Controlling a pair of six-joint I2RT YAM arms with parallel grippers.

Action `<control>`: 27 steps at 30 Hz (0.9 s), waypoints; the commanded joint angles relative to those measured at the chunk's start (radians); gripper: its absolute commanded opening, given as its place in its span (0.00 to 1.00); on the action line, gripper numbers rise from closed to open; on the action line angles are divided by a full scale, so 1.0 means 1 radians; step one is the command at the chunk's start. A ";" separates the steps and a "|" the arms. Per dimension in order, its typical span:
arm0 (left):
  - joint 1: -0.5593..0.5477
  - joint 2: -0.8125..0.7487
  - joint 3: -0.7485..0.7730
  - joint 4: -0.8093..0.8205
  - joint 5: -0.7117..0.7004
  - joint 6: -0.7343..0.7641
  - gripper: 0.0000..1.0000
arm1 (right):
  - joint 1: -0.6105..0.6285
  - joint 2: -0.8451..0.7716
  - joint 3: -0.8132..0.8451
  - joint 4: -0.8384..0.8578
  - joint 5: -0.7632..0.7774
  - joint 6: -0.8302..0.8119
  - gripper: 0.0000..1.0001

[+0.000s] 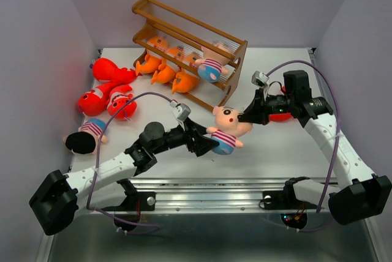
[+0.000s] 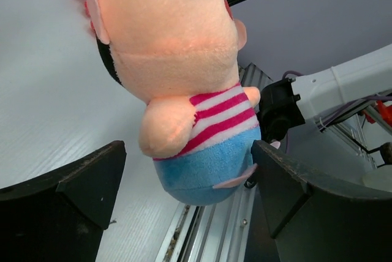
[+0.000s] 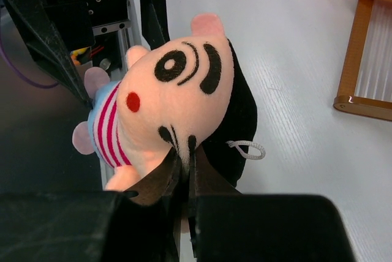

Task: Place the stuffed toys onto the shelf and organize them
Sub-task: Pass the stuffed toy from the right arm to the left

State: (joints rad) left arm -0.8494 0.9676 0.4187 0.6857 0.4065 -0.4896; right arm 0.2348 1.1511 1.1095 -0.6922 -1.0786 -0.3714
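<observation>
On the doll [image 1: 228, 128], right pincer [image 1: 245, 117], level, clenched

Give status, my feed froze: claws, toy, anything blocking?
Right claw shut on the doll, at its head. Left claw open around its legs. Shelf partly filled; path looks clear.

Bright, even light from above washes the white tabletop [image 1: 278, 149] in front of the shelf [image 1: 236, 69]; shadows there are soft and faint. Left of the shelf, the red toys [image 1: 101, 100] glow oversaturated (the wall beside them stays grey). In the left wrist view the pincer fingers [image 2: 61, 207] read near-black, detail lost.
</observation>
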 commanded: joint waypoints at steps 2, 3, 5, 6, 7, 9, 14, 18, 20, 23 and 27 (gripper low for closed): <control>0.003 0.042 0.020 0.115 0.074 -0.044 0.86 | -0.003 -0.016 -0.013 0.053 -0.032 -0.004 0.01; 0.003 0.055 0.023 0.123 0.078 -0.046 0.83 | -0.003 -0.019 -0.013 0.054 -0.029 -0.004 0.01; 0.004 0.069 0.029 0.129 0.100 -0.049 0.75 | -0.003 -0.022 -0.016 0.060 -0.018 -0.003 0.01; 0.003 0.080 0.035 0.129 0.106 -0.049 0.69 | -0.003 -0.025 -0.020 0.063 -0.011 -0.001 0.01; 0.003 0.086 0.037 0.129 0.113 -0.049 0.67 | -0.003 -0.025 -0.022 0.068 -0.004 0.002 0.01; 0.003 0.092 0.038 0.127 0.126 -0.049 0.58 | -0.003 -0.028 -0.025 0.072 0.014 0.005 0.01; 0.004 0.083 0.034 0.115 0.134 -0.044 0.29 | -0.012 -0.031 -0.028 0.089 0.035 0.017 0.01; 0.009 0.054 0.029 0.095 0.117 -0.038 0.28 | -0.012 -0.034 -0.030 0.095 0.039 0.023 0.01; 0.009 0.040 0.026 0.092 0.094 -0.047 0.53 | -0.012 -0.037 -0.030 0.100 0.039 0.028 0.01; 0.009 0.008 0.011 0.103 0.069 -0.067 0.91 | -0.012 -0.047 -0.028 0.115 0.042 0.045 0.01; 0.009 -0.012 -0.012 0.126 0.071 -0.093 0.95 | -0.022 -0.068 -0.030 0.157 0.052 0.080 0.01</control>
State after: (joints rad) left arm -0.8421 0.9867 0.4191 0.7391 0.4805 -0.5655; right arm 0.2234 1.1263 1.0779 -0.6277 -1.0317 -0.3267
